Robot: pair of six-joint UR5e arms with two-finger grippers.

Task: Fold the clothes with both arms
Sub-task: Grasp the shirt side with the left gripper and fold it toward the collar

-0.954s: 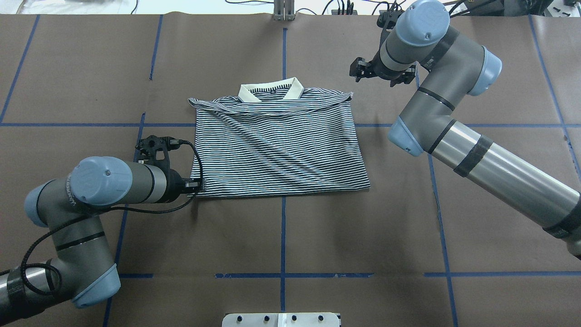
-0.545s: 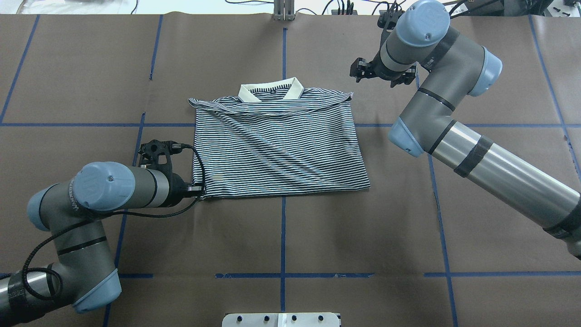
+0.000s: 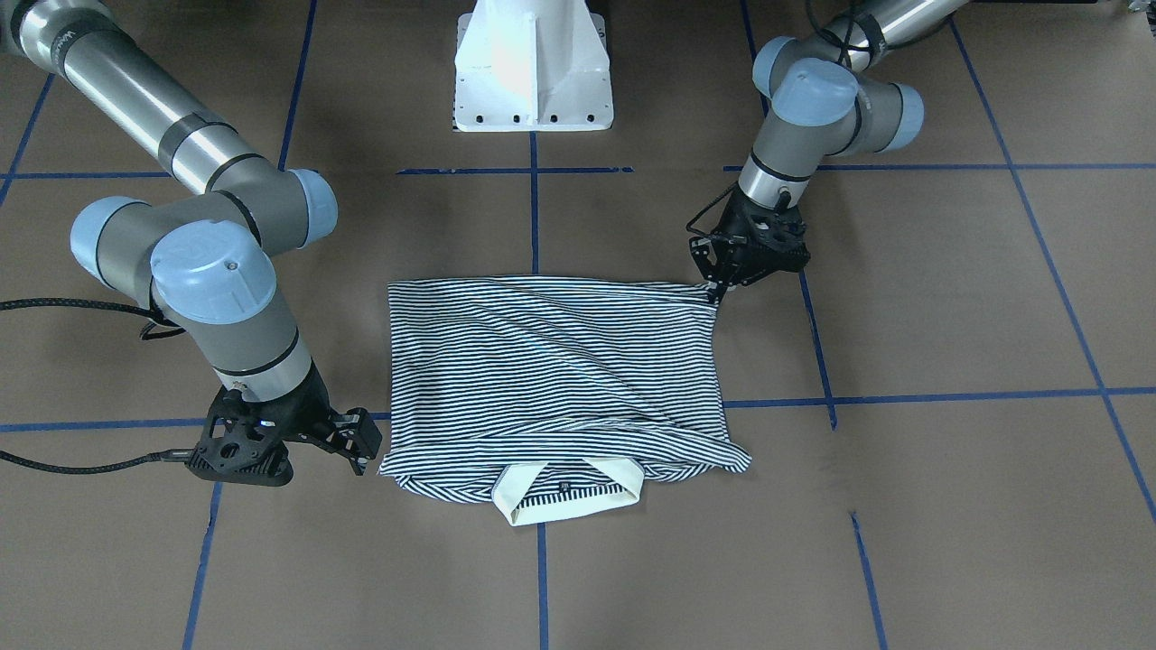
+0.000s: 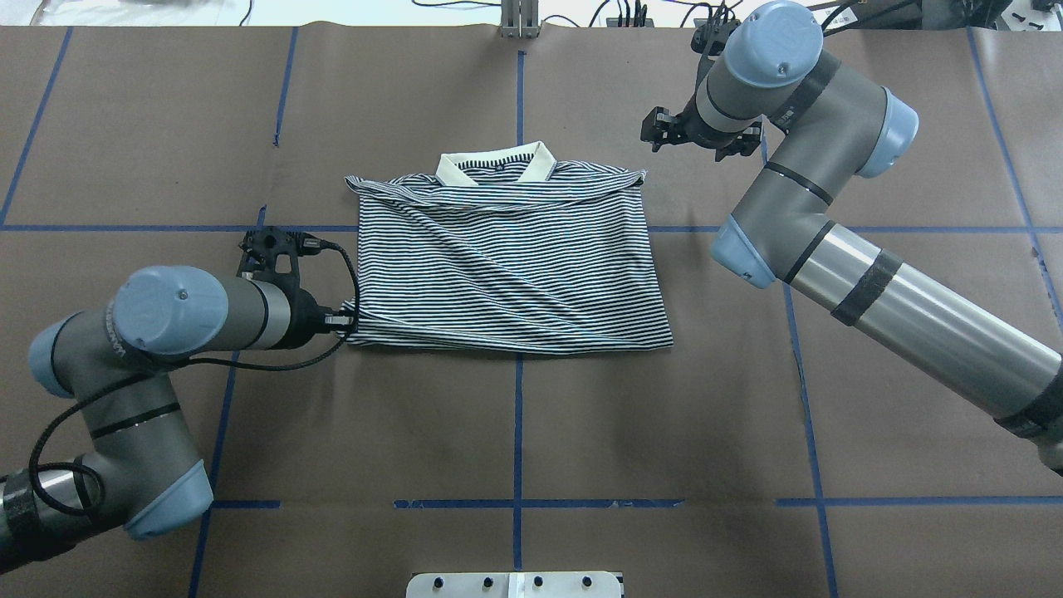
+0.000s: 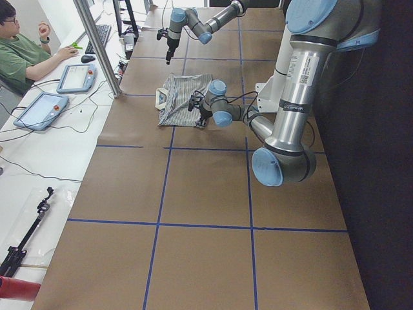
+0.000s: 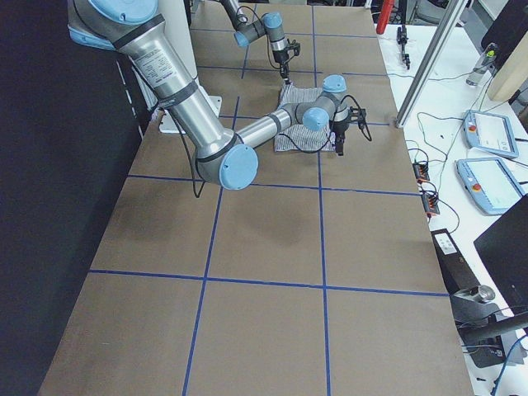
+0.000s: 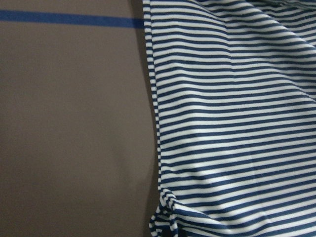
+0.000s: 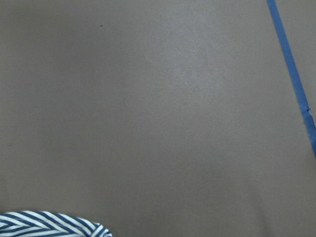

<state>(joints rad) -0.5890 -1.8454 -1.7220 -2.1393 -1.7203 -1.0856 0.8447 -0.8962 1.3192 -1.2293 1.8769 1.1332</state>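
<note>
Polo shirt (image 4: 507,266): folded rectangle at centre of table (image 4: 664,432), collar (image 4: 497,166) on the far side, sleeves hidden | left gripper (image 3: 715,287): clamped on robot-side hem corner, fingertips masked by wrist from overhead | right gripper (image 3: 364,444): fingers apart, just beside shoulder corner, contact unclear

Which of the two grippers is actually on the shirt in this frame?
The left gripper: it pinches the hem corner of the polo shirt, with the fabric bunched there. The right gripper hangs beside the collar-end corner, not touching it.
</note>
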